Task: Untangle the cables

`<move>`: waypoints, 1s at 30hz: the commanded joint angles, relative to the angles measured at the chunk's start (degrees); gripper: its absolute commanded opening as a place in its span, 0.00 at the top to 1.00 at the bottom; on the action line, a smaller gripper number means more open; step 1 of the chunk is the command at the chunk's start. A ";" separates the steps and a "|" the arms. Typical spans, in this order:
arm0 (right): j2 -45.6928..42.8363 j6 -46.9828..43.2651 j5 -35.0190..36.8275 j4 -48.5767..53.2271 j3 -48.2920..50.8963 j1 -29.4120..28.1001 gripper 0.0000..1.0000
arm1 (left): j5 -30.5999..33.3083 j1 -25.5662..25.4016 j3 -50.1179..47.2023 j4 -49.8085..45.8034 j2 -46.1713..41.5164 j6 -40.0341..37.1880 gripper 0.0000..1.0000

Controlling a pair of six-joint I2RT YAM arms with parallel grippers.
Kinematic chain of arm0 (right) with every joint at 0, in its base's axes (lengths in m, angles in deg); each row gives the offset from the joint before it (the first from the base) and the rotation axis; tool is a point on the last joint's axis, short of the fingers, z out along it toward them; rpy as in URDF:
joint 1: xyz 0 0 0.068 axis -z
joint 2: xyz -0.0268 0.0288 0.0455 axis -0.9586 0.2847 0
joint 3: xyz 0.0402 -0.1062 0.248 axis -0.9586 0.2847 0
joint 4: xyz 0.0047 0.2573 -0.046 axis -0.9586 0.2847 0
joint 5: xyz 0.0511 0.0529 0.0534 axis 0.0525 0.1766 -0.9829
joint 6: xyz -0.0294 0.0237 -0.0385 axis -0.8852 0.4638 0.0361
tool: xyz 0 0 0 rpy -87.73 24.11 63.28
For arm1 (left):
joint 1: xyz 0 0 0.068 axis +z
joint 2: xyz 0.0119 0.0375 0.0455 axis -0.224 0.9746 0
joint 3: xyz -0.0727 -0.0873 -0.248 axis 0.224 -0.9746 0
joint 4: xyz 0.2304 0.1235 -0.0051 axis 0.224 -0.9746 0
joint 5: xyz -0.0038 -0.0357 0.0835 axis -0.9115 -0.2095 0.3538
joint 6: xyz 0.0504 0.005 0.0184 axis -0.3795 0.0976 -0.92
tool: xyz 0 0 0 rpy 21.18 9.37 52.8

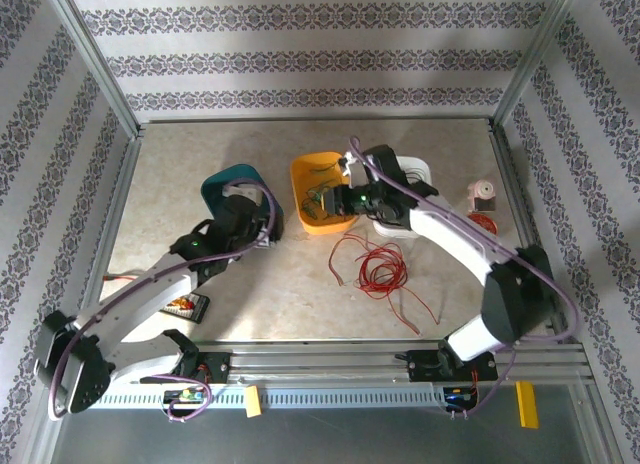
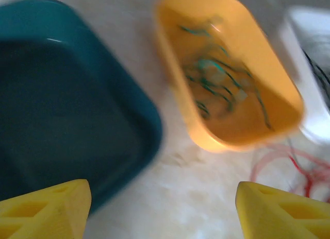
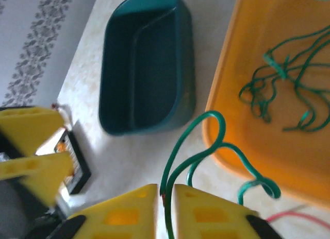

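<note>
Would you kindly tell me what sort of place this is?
Probably a lab test cell for robot manipulation: left arm and right arm bolted to a rail, the table enclosed by aluminium posts and patterned panels.

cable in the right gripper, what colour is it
Green; best seen in the right wrist view, where the right gripper pinches the cable.

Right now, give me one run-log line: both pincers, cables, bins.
left pincer: open, near teal bin | right pincer: shut on green cable beside orange bin rim | red cables: loose on table
</note>
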 commanded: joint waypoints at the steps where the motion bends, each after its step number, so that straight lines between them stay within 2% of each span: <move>1: 5.26 2.23 4.52 -1.05 -6.59 1.37 0.58 | 10.84 4.29 1.34 -10.95 -2.44 9.29 0.25; 3: 7.32 2.05 5.51 -0.86 -10.01 1.73 0.47 | 9.84 7.34 1.55 -13.44 -2.24 9.67 0.25; 5: 7.99 1.41 6.81 -0.26 -12.20 1.78 0.43 | 6.15 11.10 1.52 -14.45 -1.01 10.19 0.24; 9: 6.09 1.15 6.88 -0.37 -11.25 1.62 0.42 | -2.65 18.96 0.80 -12.66 4.25 11.54 0.26; 12: 2.95 0.50 6.70 -0.55 -7.03 0.86 0.42 | -7.00 22.29 -0.13 -7.23 8.77 11.96 0.29; 15: -1.20 -0.91 8.43 0.18 -1.74 -0.62 0.42 | -10.02 23.00 0.59 -0.98 13.67 10.59 0.32; 17: -3.87 -1.18 9.66 0.38 1.53 -1.60 0.42 | -10.04 23.05 3.08 -0.30 18.00 8.84 0.35; 21: -7.79 0.47 10.61 0.21 7.38 -2.75 0.42 | -7.08 23.00 10.89 -3.90 28.08 5.32 0.45; 24: -9.69 0.87 11.24 0.46 9.66 -3.56 0.42 | -5.14 23.01 16.52 -6.97 33.44 2.84 0.61; 30: -12.14 1.05 12.43 1.31 11.46 -3.79 0.41 | -4.06 22.91 29.43 -14.66 43.13 -4.24 0.71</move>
